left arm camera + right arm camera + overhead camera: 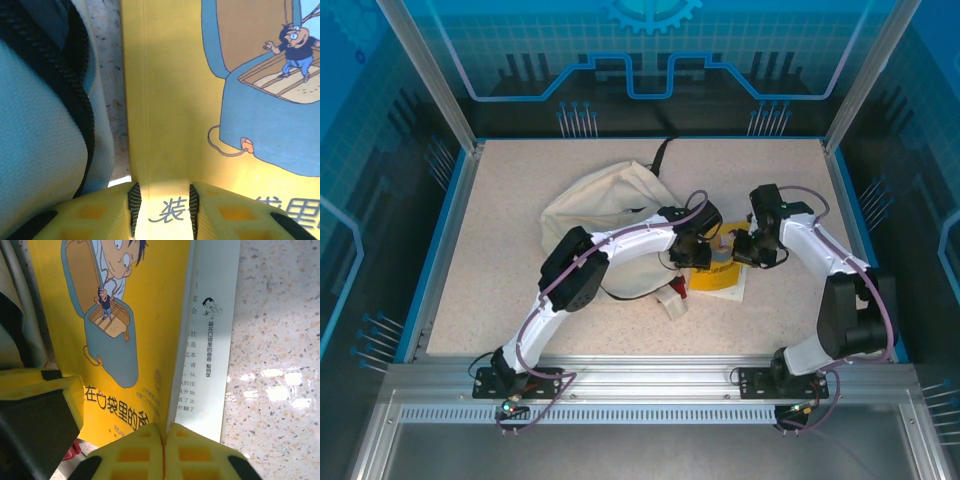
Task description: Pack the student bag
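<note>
Student bag (605, 200) lies slumped mid-table. It looks soft, light and liable to collapse, so take it at the zipper rim. Touching its near-right side is the yellow book (130, 315). Right gripper (164, 432) is pinched on the book's cover edge. Left gripper (163, 192) stands part-open over the cover, holding nothing.

left arm (570, 275) and right arm (825, 262) bend inward; left hand (163, 206) fingers apart; right hand (163, 441) fingers pressed together
</note>
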Robot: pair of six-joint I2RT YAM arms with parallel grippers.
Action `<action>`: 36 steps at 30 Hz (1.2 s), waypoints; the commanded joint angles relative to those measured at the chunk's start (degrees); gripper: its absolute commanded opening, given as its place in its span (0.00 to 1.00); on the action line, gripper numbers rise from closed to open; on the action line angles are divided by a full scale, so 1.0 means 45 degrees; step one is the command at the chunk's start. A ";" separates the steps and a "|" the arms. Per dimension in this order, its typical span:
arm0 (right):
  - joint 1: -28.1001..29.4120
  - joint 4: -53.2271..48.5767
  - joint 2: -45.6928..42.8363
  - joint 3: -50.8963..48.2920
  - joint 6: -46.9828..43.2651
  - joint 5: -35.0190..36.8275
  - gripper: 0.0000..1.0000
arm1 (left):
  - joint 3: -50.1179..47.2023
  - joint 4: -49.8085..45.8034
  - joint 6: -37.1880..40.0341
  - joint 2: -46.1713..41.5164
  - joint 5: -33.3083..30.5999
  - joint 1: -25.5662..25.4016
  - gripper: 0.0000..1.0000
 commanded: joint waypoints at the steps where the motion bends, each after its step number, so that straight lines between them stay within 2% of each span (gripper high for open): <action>1: 0.0020 -0.0291 -0.0463 0.0188 0.0126 -0.0261 0.01 | -0.0008 -0.0958 0.0561 0.0574 0.0314 0.0017 0.38; 4: -0.0342 -0.0086 -0.1111 -0.0049 0.0102 -0.0415 0.00 | 0.0444 -0.0972 0.0966 -0.0124 0.1082 0.0178 0.42; 6: -0.0754 0.0067 -0.1681 -0.0189 -0.0026 -0.0762 0.00 | 0.0717 -0.0953 0.1072 -0.0672 0.2153 0.0408 0.47; 12: -0.2154 0.0275 -0.3449 -0.0140 -0.0875 -0.2925 0.00 | 0.0301 -0.0140 0.0990 -0.2998 0.4005 0.1198 0.62; 17: -0.2759 0.0418 -0.4241 0.0305 -0.1368 -0.5492 0.00 | -0.1392 0.1033 0.0641 -0.4810 0.5139 0.2354 0.76; 24: -0.2562 0.2028 -0.4613 0.0745 -0.0509 -0.8583 0.00 | -0.4751 0.3584 -0.0214 -0.7006 0.7041 0.4079 0.99; 29: -0.1611 0.2952 -0.4139 0.1171 -0.0058 -0.9468 0.00 | -0.6631 0.6013 -0.1692 -0.7711 0.8907 0.4757 0.99; 36: -0.0397 0.4331 -0.3066 0.2021 0.0894 -1.0451 0.00 | -0.7331 0.7368 -0.3281 -0.7701 0.9907 0.4872 0.99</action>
